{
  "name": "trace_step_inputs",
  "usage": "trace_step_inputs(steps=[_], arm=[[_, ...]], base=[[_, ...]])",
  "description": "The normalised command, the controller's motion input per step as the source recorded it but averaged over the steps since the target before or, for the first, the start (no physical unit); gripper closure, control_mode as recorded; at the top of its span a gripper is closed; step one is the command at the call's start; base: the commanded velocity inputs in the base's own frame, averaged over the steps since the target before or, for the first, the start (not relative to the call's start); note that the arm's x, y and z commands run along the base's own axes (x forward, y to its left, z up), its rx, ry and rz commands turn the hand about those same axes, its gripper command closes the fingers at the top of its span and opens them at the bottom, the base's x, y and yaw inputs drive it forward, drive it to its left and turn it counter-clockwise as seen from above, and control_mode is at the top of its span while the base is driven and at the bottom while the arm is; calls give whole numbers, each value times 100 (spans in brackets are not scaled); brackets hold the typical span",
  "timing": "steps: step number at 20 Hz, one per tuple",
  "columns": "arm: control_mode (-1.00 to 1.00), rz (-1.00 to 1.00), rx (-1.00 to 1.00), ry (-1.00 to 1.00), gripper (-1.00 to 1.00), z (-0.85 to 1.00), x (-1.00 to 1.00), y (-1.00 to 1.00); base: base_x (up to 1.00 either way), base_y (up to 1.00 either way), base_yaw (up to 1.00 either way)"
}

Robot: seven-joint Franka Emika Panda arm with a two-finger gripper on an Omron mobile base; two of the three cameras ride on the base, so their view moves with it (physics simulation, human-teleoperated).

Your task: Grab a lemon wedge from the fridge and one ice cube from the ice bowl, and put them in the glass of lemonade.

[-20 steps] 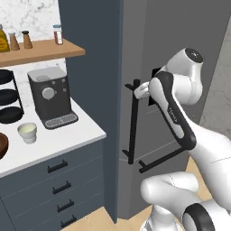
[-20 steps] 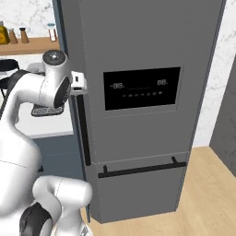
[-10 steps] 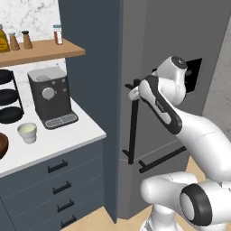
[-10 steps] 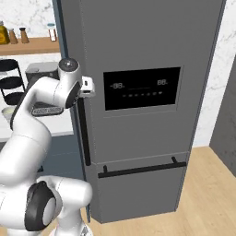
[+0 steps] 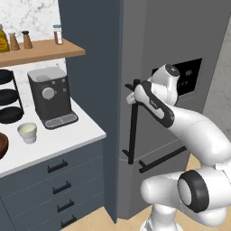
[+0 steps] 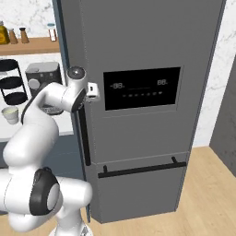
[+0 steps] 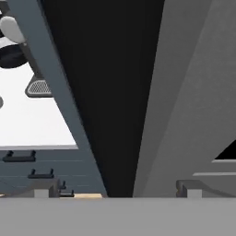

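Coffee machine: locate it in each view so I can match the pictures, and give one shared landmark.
Left base view: coffee machine at left of centre, on the white counter under the wooden shelf.
Right base view: at the left edge, partly behind the arm.
Hand view: top left corner, mostly its grilled drip tray.
Shared landmark: the fridge, the dark grey mass beside it.

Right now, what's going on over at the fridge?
The arm has its claw up at the top of the vertical handle of the fridge, jaws open and not clamped on the bar. The fridge door looks shut, so no lemon wedge has been fetched. On the counter to the left, the glass of lemonade stands in front of the coffee machine, with the ice bowl at the edge.
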Motion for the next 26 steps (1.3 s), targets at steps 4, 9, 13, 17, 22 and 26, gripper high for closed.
trace_step_inputs(steps=[4, 9, 13, 17, 22, 26], arm=[[-100, 0, 0, -1, -100, -18, 27, 0], [-100, 0, 0, -5, -100, -25, 3, 3], [-100, 0, 0, -11, -100, -40, 14, 17], [-100, 0, 0, -4, -100, -24, 30, 23], [-100, 0, 0, 4, -100, 0, 15, 7], [-100, 0, 0, 11, 100, 0, 1, 0]], base=[[0, 0, 0], [0, 0, 0], [0, 0, 0], [0, 0, 0], [0, 0, 0], [0, 0, 0]])
